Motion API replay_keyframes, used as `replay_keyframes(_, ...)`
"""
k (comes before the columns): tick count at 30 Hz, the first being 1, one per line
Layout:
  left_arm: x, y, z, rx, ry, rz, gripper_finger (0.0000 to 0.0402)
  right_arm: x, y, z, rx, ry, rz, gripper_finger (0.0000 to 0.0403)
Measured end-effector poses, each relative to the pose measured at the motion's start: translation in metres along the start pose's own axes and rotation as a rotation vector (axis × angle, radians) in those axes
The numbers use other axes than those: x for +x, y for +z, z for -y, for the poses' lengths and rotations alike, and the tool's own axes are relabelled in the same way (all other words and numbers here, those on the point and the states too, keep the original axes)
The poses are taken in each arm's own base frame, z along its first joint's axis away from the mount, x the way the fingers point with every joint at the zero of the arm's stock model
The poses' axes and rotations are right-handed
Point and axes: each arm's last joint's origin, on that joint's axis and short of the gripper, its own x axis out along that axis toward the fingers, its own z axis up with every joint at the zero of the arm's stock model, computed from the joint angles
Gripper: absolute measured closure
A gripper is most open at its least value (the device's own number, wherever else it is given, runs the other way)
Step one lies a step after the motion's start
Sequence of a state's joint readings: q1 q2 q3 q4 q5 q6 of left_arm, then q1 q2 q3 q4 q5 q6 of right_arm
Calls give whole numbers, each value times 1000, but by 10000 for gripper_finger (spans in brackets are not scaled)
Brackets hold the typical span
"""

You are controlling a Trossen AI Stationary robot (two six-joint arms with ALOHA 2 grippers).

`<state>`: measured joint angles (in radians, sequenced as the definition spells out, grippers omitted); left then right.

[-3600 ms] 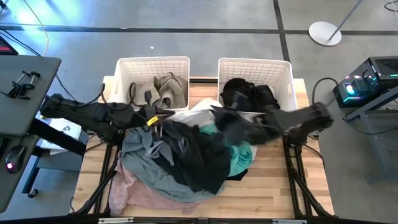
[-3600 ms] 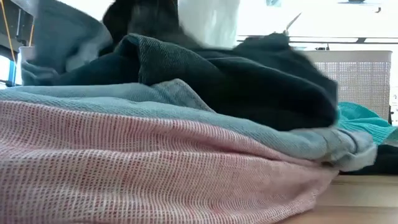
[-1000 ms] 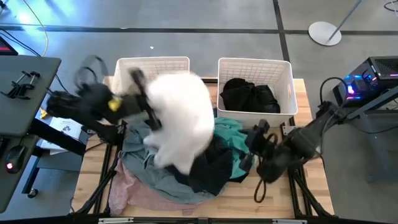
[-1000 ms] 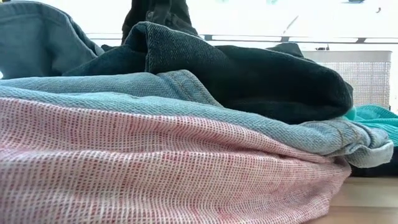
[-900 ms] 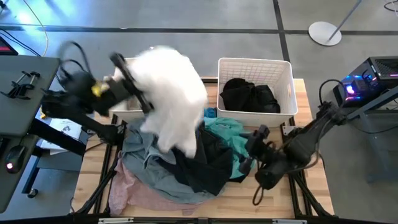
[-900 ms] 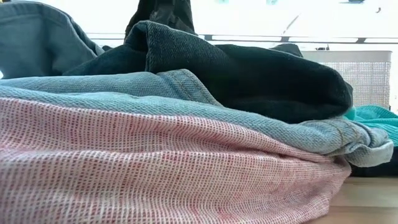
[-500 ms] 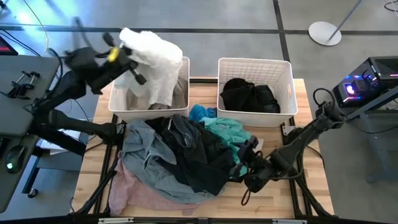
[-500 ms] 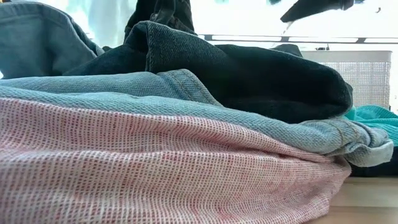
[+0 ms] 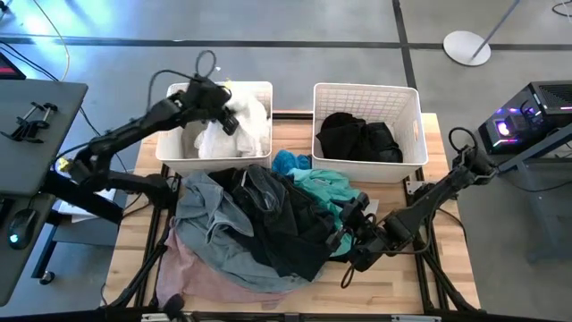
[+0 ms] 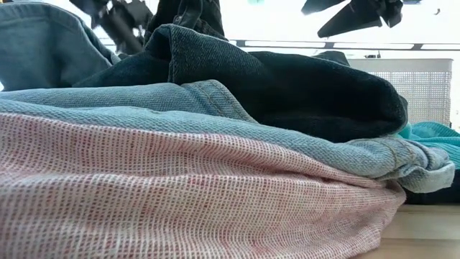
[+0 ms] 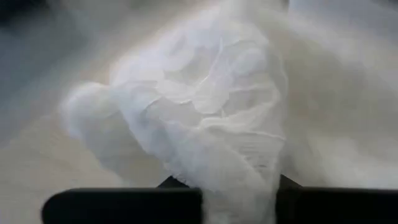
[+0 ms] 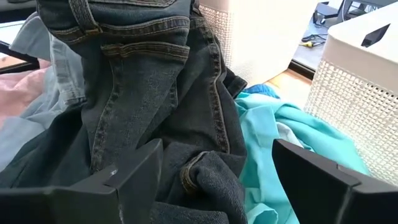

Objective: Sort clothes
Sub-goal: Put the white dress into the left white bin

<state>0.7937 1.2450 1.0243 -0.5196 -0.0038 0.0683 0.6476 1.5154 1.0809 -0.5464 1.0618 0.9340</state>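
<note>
The clothes lie in a heap (image 9: 241, 233) on the table: dark jeans (image 9: 286, 224) on top, grey-blue denim (image 9: 210, 219), a pale pink piece (image 9: 192, 277) underneath and a teal piece (image 9: 331, 188) at the right. My left gripper (image 9: 223, 112) reaches into the left white basket (image 9: 219, 87), shut on a white garment (image 9: 239, 125) that lies bunched inside. At the heap's right edge my right gripper (image 9: 347, 234) is open, its fingers on either side of a fold of the dark jeans (image 12: 199, 168). My left gripper has a strip of the white garment (image 11: 239, 180) pinched between its two fingers (image 11: 124, 205); which edge or how many layers, I cannot tell. It comes from above, slanting toward the right and a little toward the near side. The rest of the garment bulges ahead of the fingers and rests in the basket.
The right white basket (image 9: 366, 88) at the far edge holds black clothes (image 9: 357, 139). Bare wood (image 9: 393, 277) shows to the right of the heap and along the near edge. The low view is mostly filled by the pink piece (image 10: 180, 194) and the denim.
My left gripper has swung the white garment up off the heap, toward the far edge, and down into the left basket, where it now lies bunched. My right gripper has moved left and nearer, down to the heap's right edge, and has opened.
</note>
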Motion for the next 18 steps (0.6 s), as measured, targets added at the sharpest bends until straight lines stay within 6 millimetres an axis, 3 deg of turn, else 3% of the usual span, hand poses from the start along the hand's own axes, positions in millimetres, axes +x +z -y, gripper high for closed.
replay_keyframes(4, 27, -21, -10, -64, -55, -195, 328, 0, 0, 0, 0, 0, 0, 112)
replay_keyframes(7, 26, -22, -24, -102, -36, -304, 275, 0, 0, 0, -1, -1, 1, 112)
replay_keyframes(13, -23, 14, -45, -149, 15, -299, 185, 0, 0, 0, -2, -2, 1, 112)
replay_keyframes(18, -73, 48, -43, -124, 33, -109, 167, 0, 0, 0, -21, -3, 1, 112)
